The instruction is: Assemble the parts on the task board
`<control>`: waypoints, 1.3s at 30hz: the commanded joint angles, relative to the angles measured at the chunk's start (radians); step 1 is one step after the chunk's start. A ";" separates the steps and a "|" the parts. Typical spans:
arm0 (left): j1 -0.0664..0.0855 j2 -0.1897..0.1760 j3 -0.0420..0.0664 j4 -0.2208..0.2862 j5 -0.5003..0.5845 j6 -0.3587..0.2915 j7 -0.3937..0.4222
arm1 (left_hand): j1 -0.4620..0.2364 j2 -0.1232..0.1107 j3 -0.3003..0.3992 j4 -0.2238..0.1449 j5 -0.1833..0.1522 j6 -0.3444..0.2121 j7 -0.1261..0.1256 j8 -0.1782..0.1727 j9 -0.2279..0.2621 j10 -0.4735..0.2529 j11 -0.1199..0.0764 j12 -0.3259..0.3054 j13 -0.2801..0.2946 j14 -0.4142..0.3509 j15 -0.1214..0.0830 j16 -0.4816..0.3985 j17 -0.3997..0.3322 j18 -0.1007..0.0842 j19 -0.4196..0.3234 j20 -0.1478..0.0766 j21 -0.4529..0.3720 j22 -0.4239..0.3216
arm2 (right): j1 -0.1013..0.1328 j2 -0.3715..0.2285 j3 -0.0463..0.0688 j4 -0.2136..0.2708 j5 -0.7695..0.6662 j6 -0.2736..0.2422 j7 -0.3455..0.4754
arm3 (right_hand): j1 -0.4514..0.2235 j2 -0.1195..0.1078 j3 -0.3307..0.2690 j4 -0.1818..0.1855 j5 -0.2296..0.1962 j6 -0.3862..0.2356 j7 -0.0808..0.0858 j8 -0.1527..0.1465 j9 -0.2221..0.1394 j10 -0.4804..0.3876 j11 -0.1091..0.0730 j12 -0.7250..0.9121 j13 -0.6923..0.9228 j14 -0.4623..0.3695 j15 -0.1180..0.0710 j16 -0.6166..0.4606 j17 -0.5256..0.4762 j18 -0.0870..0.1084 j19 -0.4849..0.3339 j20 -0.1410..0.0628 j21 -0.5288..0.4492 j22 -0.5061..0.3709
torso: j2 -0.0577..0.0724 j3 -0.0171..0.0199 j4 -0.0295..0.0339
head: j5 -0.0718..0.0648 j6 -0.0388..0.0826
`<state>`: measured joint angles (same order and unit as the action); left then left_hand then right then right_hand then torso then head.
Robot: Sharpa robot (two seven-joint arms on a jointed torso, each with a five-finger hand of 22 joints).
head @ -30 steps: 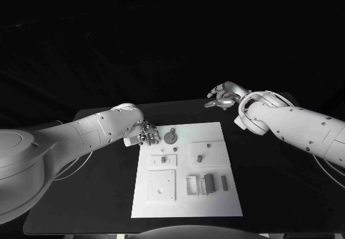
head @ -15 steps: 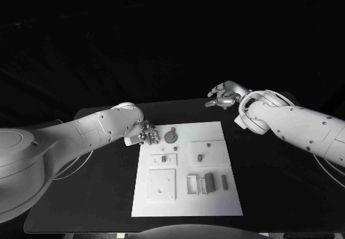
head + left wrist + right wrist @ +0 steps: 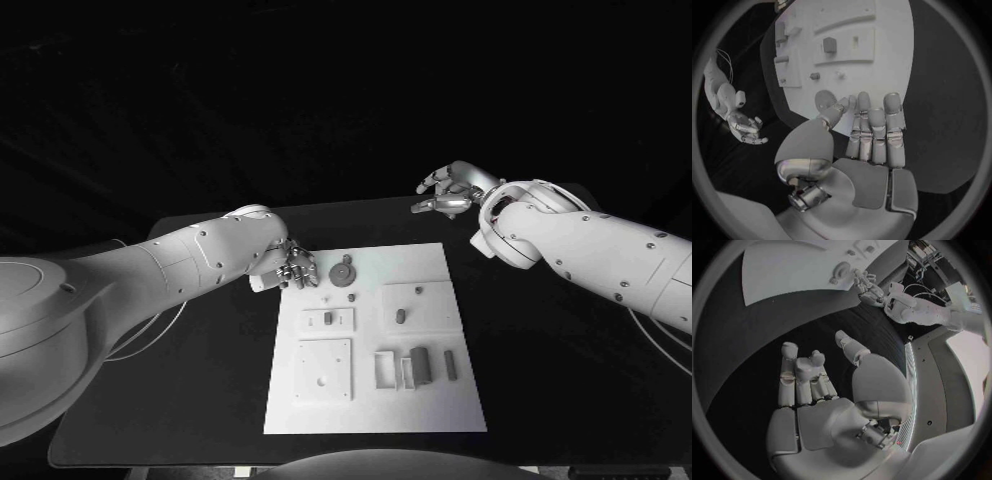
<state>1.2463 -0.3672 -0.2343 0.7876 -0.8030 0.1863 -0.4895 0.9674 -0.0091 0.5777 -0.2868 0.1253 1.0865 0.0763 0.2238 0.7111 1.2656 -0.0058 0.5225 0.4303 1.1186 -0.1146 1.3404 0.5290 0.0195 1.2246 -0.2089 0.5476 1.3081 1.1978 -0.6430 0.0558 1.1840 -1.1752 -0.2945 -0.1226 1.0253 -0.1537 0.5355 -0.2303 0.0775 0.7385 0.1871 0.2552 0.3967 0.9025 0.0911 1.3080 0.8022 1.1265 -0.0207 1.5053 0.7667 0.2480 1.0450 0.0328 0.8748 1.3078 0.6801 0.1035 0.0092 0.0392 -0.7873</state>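
Left hand (image 3: pixel 294 269) at task board (image 3: pixel 418 412) corner (fingers (image 3: pixel 873 125) outstretched, empty)

The left robot hand (image 3: pixel 870 135) hangs over the task board's (image 3: pixel 879 70) edge, fingers straight, side by side, holding nothing. A round part (image 3: pixel 824 98) lies just beside its fingertips.

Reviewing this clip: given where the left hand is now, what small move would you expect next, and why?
Probably the left hand eases toward the round part at the task board's far-left corner and closes its fingers on it. The hand holds nothing, its fingers extended over the board's edge right beside that part. The right hand sits empty, well off the board.
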 commanded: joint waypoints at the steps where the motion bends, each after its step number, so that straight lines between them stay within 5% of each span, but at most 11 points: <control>1: 0.001 -0.004 0.000 0.009 0.022 -0.021 0.004 | 0.038 0.024 0.003 0.000 0.015 0.010 -0.001 0.034 0.032 0.031 -0.020 0.008 0.005 0.012 -0.016 0.010 0.003 0.031 0.017 -0.011 0.010 0.025 | 0.000 0.000 0.000 0.001 -0.008 0.009 0.005 | -0.008 0.000 0.000 0.005 0.003 -0.002 0.017 0.004 -0.002 -0.004 -0.001 0.003 -0.001 -0.005 0.003 0.006 -0.002 0.014 0.003 -0.006 -0.004 0.018 | 0.000 0.0002 0.0000 | 0.001 -0.001; 9: 0.003 -0.058 0.001 0.076 0.094 -0.011 -0.029 | 0.033 0.017 0.003 0.000 0.088 0.028 -0.012 0.052 0.050 0.055 -0.033 0.023 0.029 0.026 -0.028 0.037 0.014 0.030 0.027 -0.024 0.050 0.025 | 0.000 -0.005 0.000 0.003 -0.008 0.009 0.005 | -0.009 0.000 0.000 0.005 0.003 -0.003 0.017 0.004 -0.002 -0.004 -0.001 0.003 -0.002 -0.005 0.003 0.006 -0.002 0.014 0.003 -0.006 -0.004 0.018 | -0.001 0.0004 0.0009 | 0.002 -0.003; 24: 0.002 -0.172 -0.001 0.282 0.133 -0.065 -0.062 | 0.000 -0.002 -0.002 0.011 0.157 0.068 -0.034 0.081 0.081 0.084 -0.054 0.069 0.072 0.045 -0.048 0.071 0.026 0.027 0.043 -0.039 0.103 0.025 | 0.000 -0.011 0.000 0.003 -0.008 0.011 0.005 | -0.009 0.000 0.000 0.005 0.003 -0.003 0.017 0.004 -0.002 -0.005 -0.001 0.003 -0.002 -0.005 0.003 0.006 -0.002 0.014 0.003 -0.006 -0.004 0.018 | 0.001 -0.0009 0.0009 | 0.003 -0.010; 39: -0.009 -0.212 -0.002 0.373 0.072 -0.078 -0.080 | -0.012 -0.012 0.000 0.012 0.203 0.093 -0.048 0.097 0.105 0.098 -0.068 0.104 0.101 0.065 -0.062 0.095 0.038 0.023 0.061 -0.045 0.142 0.024 | 0.000 -0.015 0.000 0.003 -0.008 0.012 0.004 | -0.009 0.000 0.000 0.006 0.003 -0.003 0.017 0.004 -0.002 -0.005 -0.001 0.004 -0.003 -0.005 0.003 0.006 -0.002 0.014 0.002 -0.006 -0.004 0.018 | 0.000 -0.0007 -0.0003 | 0.007 -0.023</control>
<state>1.2373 -0.5781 -0.2361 1.1537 -0.6985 0.1178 -0.5599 0.9614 -0.0256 0.5732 -0.2798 0.3223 1.1536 0.0493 0.2239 0.7107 1.2925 -0.0072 0.6225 0.5306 1.1370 -0.1256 1.4284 0.5657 0.0186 1.2445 -0.2141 0.6855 1.3076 1.1978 -0.6571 0.0558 1.1859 -1.1753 -0.2937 -0.1230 1.0254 -0.1538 0.5355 -0.2304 0.0775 0.7348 0.1872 0.2551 0.3958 0.9025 0.0911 1.3079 0.8002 1.1265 -0.0207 1.5053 0.7660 0.2479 1.0486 0.0329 0.8748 1.3078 0.6803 0.1024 0.0097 0.0451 -0.8080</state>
